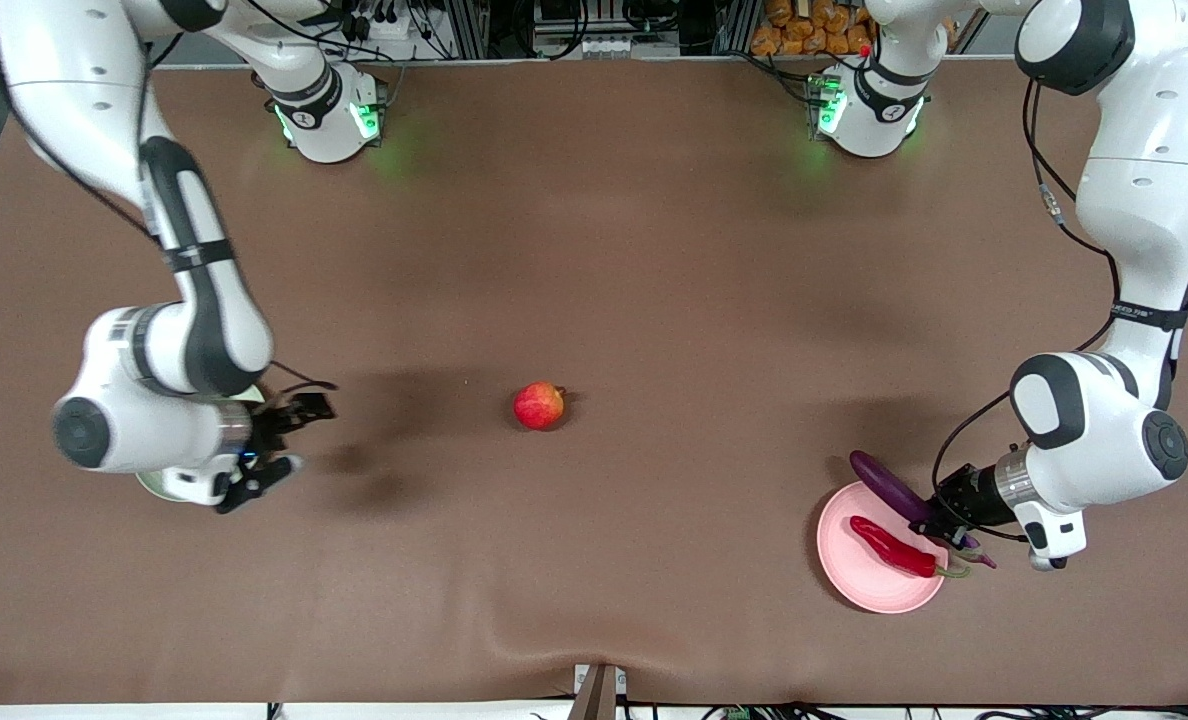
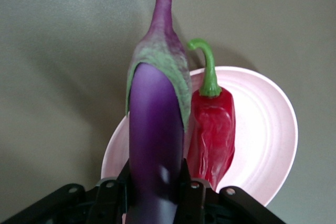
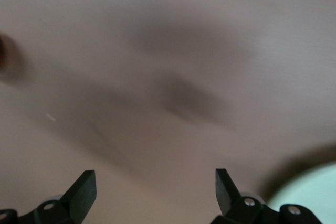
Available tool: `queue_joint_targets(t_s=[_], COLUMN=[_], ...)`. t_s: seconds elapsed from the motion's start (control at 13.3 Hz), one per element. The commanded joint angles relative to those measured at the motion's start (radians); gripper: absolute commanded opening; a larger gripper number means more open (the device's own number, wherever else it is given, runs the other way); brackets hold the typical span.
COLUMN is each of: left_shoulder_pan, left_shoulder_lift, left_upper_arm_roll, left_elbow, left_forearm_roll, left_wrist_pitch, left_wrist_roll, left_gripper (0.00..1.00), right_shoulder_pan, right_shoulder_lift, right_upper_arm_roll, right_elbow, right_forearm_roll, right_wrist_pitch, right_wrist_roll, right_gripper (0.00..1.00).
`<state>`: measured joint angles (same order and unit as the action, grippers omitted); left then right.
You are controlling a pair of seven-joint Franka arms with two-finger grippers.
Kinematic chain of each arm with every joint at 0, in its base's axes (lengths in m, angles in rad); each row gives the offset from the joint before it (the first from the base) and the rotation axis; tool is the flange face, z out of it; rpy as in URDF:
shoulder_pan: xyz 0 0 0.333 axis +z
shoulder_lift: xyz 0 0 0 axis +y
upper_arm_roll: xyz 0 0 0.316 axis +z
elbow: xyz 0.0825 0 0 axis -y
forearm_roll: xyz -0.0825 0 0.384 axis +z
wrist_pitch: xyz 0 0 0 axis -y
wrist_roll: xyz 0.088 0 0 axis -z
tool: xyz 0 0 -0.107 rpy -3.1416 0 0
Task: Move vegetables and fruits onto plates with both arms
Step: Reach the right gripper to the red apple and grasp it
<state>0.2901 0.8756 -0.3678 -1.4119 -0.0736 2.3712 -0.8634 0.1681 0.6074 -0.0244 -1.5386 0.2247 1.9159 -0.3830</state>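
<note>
Front view: my left gripper (image 1: 939, 520) clamps the eggplant (image 1: 889, 487) over the pink plate (image 1: 869, 580) beside the chili (image 1: 892, 547); right gripper (image 1: 272, 450), fingers apart, hangs by the green plate (image 1: 154, 487). Released carelessly, I judge the eggplant rolls off the rim.

No text, label, brand or number can be read anywhere; small marks on the arm bases are too tiny to make out.
</note>
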Motion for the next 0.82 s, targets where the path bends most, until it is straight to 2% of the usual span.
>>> queue_joint_targets(t_s=[0.0, 0.07, 0.15, 0.22, 0.3, 0.38, 0.53, 0.75], left_shoulder_pan=[-0.009, -0.012, -0.012, -0.014, -0.017, -0.019, -0.019, -0.023], left_shoulder_lift=[0.032, 0.042, 0.054, 0.057, 0.059, 0.059, 0.048, 0.013], left_upper_arm_roll=[0.000, 0.000, 0.000, 0.000, 0.000, 0.000, -0.003, -0.014], left_elbow=[0.034, 0.045, 0.056, 0.057, 0.059, 0.063, 0.062, 0.062], left_forearm_roll=[-0.022, -0.022, -0.022, -0.022, -0.022, -0.020, -0.022, -0.015], left_wrist_pitch=[0.029, 0.037, 0.037, 0.037, 0.037, 0.037, 0.033, -0.018], left_wrist_roll=[0.023, 0.021, 0.026, 0.061, 0.088, 0.096, 0.090, 0.093], left_gripper=[0.00, 0.00, 0.09, 0.57, 0.93, 1.00, 1.00, 1.00], right_shoulder_pan=[0.118, 0.164, 0.204, 0.252, 0.298, 0.344, 0.416, 0.464], right_shoulder_lift=[-0.002, 0.005, 0.009, 0.017, 0.024, 0.041, 0.078, 0.127], right_upper_arm_roll=[-0.014, -0.015, -0.015, -0.015, -0.015, -0.015, -0.019, -0.020], right_elbow=[0.038, 0.057, 0.064, 0.066, 0.066, 0.066, 0.066, 0.064], right_forearm_roll=[0.022, 0.022, 0.022, 0.021, 0.015, 0.013, 0.007, 0.002], right_wrist_pitch=[-0.003, 0.000, 0.024, 0.075, 0.127, 0.191, 0.308, 0.405], right_wrist_roll=[0.204, 0.286, 0.374, 0.453, 0.507, 0.539, 0.575, 0.581], right_gripper=[1.00, 1.00, 1.00, 1.00, 1.00, 1.00, 1.00, 1.00])
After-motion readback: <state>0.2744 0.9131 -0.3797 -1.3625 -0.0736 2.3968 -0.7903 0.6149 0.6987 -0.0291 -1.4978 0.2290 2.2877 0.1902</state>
